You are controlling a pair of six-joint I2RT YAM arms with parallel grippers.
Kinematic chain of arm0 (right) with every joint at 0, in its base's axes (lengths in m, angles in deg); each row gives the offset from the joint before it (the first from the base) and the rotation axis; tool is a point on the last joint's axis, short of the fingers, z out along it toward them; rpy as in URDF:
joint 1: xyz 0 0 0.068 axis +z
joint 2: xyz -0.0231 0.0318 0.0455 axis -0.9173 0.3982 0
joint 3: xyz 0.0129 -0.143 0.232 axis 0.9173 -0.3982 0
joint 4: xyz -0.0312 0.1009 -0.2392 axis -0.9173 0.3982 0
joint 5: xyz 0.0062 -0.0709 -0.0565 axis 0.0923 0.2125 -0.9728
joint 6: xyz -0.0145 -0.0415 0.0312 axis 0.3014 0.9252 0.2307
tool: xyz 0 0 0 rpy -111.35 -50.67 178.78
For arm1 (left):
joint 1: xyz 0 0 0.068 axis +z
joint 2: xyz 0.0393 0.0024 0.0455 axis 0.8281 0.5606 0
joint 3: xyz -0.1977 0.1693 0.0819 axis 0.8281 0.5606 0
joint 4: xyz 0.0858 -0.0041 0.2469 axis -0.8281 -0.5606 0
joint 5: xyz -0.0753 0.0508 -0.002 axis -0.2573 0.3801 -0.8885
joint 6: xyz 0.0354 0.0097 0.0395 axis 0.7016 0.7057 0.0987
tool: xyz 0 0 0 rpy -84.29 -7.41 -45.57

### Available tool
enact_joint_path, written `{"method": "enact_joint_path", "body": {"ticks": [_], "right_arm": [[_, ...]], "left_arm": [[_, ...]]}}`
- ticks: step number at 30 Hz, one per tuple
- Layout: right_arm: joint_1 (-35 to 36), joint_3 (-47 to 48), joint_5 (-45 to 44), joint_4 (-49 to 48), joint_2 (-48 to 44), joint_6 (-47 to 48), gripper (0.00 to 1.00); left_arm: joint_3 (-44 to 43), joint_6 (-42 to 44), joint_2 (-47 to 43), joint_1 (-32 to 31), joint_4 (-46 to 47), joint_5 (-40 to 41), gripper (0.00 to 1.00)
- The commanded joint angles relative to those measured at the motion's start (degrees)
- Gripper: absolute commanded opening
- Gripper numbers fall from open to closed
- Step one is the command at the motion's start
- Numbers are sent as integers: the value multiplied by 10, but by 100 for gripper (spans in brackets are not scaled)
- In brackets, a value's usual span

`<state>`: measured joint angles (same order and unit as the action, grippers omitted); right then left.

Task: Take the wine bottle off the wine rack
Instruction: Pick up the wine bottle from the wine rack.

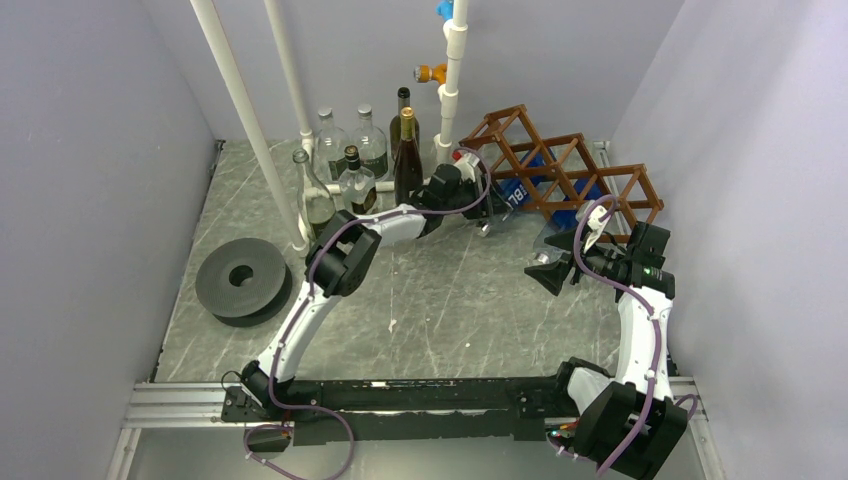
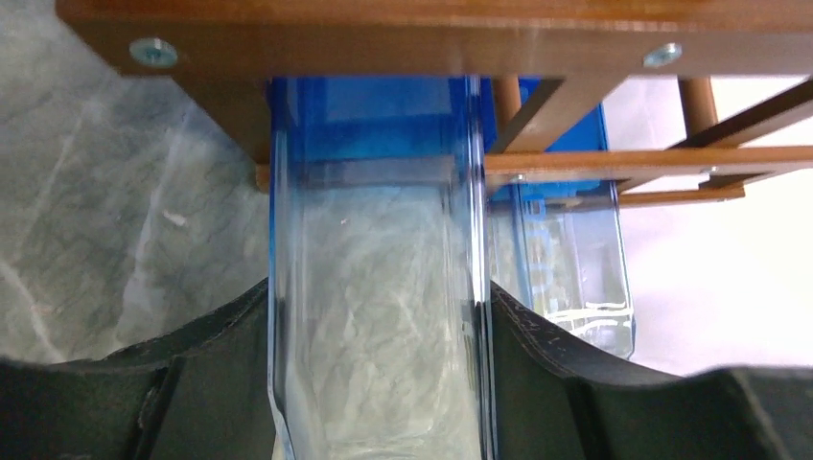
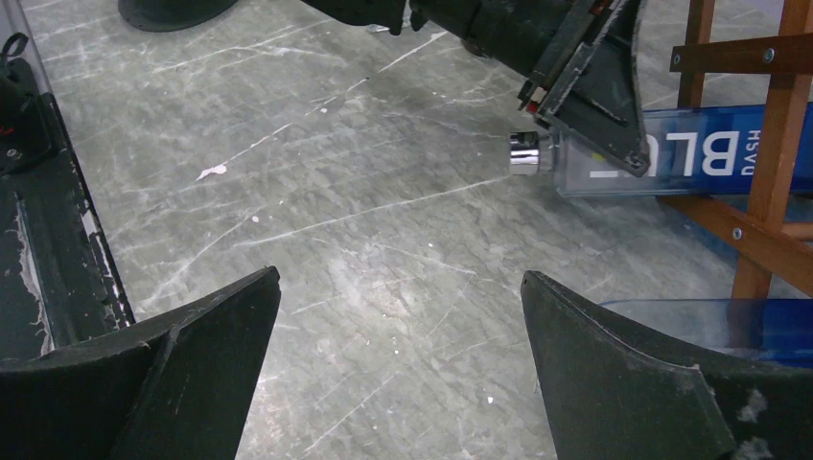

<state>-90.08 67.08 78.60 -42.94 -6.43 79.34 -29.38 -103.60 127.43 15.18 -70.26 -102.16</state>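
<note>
The left gripper is clenched on the wine bottle, one dark finger pressed against each side of the clear blue glass just behind the neck. The bottle lies on its side, its long axis level with the table. Its body is inside a lower cell of the wine rack, and its neck and silver cap stick out of the front face. The cap points away from the rack, towards the middle of the table and the left arm's side. A wooden slat of the rack crosses just over the bottle, right ahead of the fingers.

A second blue bottle lies lower in the rack, nearer the right arm. The right gripper hangs just in front of it with its jaws spread wide and only table showing between them.

The table is grey marbled stone with pale scuffs. The rack stands slantwise in the far right corner, close to the grey side wall. A cluster of upright bottles stands at the back beside white pipes, just left of the left arm's wrist. A dark round spool lies near the left wall. In front of the cap, bare stone runs down between the two arms to the metal rail at the near edge.
</note>
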Motion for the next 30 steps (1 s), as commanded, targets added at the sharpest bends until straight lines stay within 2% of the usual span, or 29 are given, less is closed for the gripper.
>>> {"method": "enact_joint_path", "body": {"ticks": [1,12,30], "right_arm": [[-4,-3,6,-17,-6,2,100],[-4,-2,7,-17,-9,2,100],[-4,-4,7,-16,-10,3,100]], "left_arm": [[65,41,-82,-4,49,-4,0],[251,66,-228,-4,133,7,0],[508,-6,-396,1,259,-27,0]]}}
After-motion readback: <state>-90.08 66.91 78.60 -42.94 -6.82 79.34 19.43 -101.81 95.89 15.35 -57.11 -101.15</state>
